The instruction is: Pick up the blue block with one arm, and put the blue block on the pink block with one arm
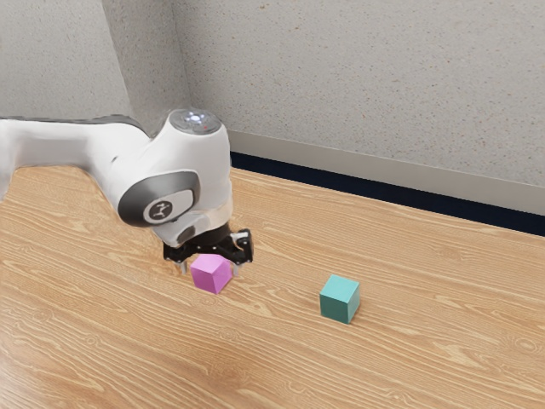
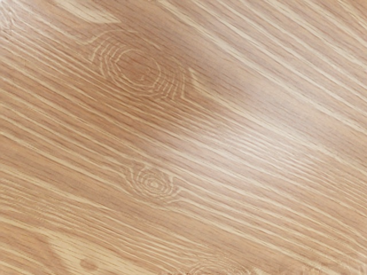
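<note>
The end effector (image 1: pixel 209 259), fingers apart and empty, hangs low just beside the pink block (image 1: pixel 211 274), which it could knock while crossing to the blue block (image 1: pixel 340 298).

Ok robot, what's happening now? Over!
Jaws open, empty, low by pink block. Blue block untouched on table, off to exterior view's right. Pink block in the way.

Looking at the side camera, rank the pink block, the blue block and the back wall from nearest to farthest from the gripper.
1. Pink block: right at the gripper, on its camera side.
2. Blue block: on the table, off toward the exterior view's right.
3. Back wall: beyond the table's far edge.
</note>
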You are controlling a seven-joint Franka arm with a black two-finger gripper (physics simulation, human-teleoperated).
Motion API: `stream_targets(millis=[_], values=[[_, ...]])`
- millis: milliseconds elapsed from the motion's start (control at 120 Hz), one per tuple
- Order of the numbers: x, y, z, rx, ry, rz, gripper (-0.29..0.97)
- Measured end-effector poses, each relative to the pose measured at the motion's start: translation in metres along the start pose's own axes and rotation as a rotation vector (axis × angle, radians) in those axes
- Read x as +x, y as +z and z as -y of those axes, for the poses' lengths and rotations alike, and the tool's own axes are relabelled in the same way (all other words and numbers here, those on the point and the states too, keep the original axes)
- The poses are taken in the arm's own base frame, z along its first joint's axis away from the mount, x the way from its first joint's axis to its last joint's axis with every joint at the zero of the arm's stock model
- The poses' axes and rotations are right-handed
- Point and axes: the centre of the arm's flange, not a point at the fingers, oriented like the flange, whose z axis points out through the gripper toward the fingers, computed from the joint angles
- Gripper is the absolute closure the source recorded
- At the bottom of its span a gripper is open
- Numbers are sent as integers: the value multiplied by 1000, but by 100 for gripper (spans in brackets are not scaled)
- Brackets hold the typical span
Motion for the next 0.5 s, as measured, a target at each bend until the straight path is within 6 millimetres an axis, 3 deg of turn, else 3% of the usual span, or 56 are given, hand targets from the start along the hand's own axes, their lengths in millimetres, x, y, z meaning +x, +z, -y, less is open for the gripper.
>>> stream_targets(millis=[125, 200, 325, 400, 500], values=[[11, -4, 63, 92, 257, 20, 0], [25, -8, 86, 152, 357, 5, 0], [46, 8, 116, 231, 485, -30, 0], [31, 18, 115, 278, 488, -19, 0], [-9, 21, 131, 323, 499, -4, 0]])
